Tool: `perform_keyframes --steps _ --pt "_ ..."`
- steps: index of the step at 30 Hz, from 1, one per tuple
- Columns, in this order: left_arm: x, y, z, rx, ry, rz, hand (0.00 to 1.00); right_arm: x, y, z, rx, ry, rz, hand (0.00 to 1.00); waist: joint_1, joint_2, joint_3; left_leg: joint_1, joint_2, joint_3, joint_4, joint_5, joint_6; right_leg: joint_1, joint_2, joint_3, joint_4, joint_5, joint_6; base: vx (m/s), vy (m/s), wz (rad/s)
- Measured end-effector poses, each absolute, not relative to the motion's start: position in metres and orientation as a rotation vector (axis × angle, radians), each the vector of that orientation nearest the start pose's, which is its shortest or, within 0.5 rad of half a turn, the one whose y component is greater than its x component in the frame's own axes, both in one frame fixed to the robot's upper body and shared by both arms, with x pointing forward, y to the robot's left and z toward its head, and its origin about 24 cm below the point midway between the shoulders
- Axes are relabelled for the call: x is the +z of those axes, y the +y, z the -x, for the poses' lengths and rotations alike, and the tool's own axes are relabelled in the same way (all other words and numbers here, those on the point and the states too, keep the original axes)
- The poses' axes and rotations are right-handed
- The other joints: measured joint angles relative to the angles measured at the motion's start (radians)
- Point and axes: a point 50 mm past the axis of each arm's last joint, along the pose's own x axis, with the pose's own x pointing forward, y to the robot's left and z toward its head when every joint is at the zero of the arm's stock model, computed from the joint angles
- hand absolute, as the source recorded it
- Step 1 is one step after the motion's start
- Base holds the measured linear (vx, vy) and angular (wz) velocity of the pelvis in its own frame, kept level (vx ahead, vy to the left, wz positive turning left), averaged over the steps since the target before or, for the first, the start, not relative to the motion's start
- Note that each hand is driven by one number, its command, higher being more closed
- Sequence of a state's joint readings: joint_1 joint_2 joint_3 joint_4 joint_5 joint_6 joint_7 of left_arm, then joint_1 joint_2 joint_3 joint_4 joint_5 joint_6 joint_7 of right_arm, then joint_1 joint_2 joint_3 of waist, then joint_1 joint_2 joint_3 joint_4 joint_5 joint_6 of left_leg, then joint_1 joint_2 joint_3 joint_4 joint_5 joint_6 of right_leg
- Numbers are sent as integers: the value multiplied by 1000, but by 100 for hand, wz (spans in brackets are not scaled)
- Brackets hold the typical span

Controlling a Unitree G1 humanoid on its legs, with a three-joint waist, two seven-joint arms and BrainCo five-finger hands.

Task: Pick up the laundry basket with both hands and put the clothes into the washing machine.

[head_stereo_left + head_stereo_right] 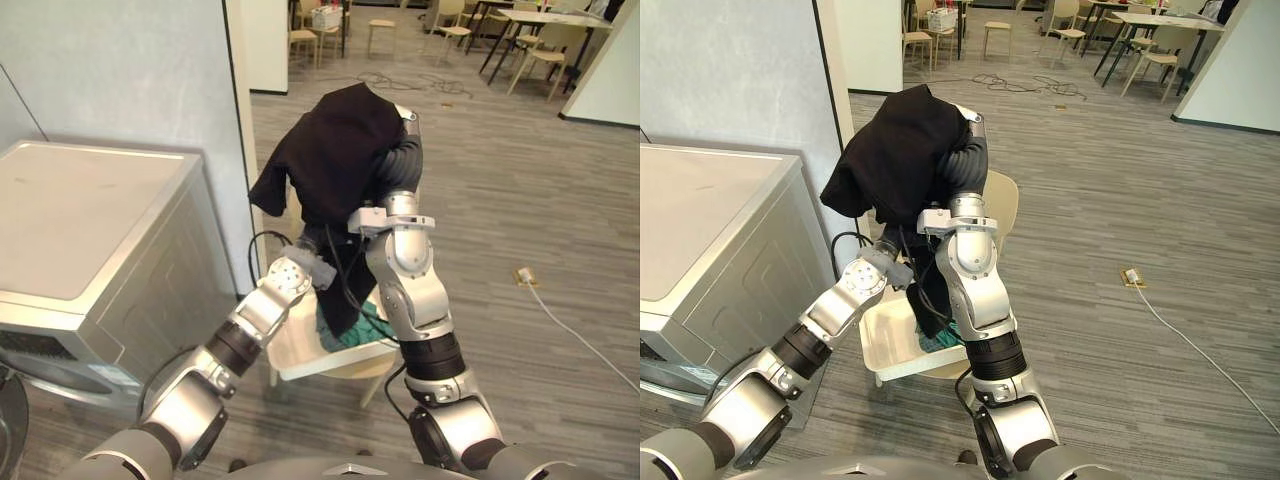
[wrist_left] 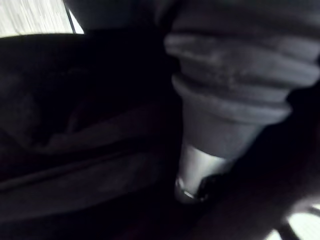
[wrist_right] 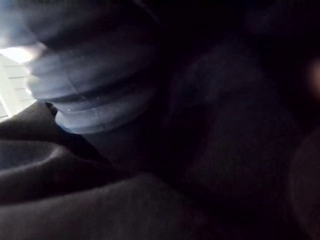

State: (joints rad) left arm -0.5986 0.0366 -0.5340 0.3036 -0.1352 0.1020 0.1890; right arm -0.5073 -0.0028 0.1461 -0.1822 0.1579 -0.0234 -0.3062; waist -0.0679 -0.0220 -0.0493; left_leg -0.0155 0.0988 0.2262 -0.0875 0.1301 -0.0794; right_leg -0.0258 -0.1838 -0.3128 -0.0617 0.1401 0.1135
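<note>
- While the black garment point(image 1: 330, 150) hangs draped over the raised right hand point(image 1: 402, 162), the left eye view puts the washing machine point(image 1: 90, 230) at nine o'clock of it.
- Right eye view: the basket point(image 1: 885, 345) sits on a chair point(image 1: 1002, 200) at six o'clock, green clothes point(image 1: 945, 338) inside. The left hand point(image 1: 885, 268) meets the garment's hanging edge and is nearer the machine.
- Left wrist view: cloth hides the fingers, so I cannot tell their state.
- Right wrist view: the same, all buried in cloth.

Hanging black garment point(image 1: 335, 150) blocks the basket point(image 1: 885, 342); washing machine point(image 1: 80, 210) stands close left.
</note>
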Motion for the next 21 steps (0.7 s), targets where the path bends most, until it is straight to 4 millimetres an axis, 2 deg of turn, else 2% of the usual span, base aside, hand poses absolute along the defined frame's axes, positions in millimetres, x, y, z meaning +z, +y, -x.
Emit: perform_keyframes --steps 4,13,16,20,21 --pt "109 -7 -313 -489 -127 -169 100 212 -92 -294 35 -621 -232 100 0 0 0 0 0 0 0 0 0 0 0 0 0 4 -3 0 0 0" --pt "105 -13 -311 -527 -106 -172 100 208 -94 -293 25 -608 -228 100 -8 0 0 -1 0 -4 0 1 0 0 0 -1 0 0 1 0 0 0" --pt "106 -13 -311 -528 -110 -172 100 207 -101 -284 13 -627 -240 100 -3 0 -1 -2 0 -5 0 1 0 0 0 -3 0 0 1 0 0 0" --pt "112 -11 -310 -530 -133 -157 100 197 -107 -280 6 -605 -229 100 0 0 -1 -2 0 -7 0 2 0 1 0 -3 0 0 0 0 0 0" --pt "121 -8 -306 -530 -168 -116 100 188 -117 -279 -32 -578 -211 100 4 0 -1 -2 0 -9 0 2 0 3 0 -5 0 0 0 0 0 0"
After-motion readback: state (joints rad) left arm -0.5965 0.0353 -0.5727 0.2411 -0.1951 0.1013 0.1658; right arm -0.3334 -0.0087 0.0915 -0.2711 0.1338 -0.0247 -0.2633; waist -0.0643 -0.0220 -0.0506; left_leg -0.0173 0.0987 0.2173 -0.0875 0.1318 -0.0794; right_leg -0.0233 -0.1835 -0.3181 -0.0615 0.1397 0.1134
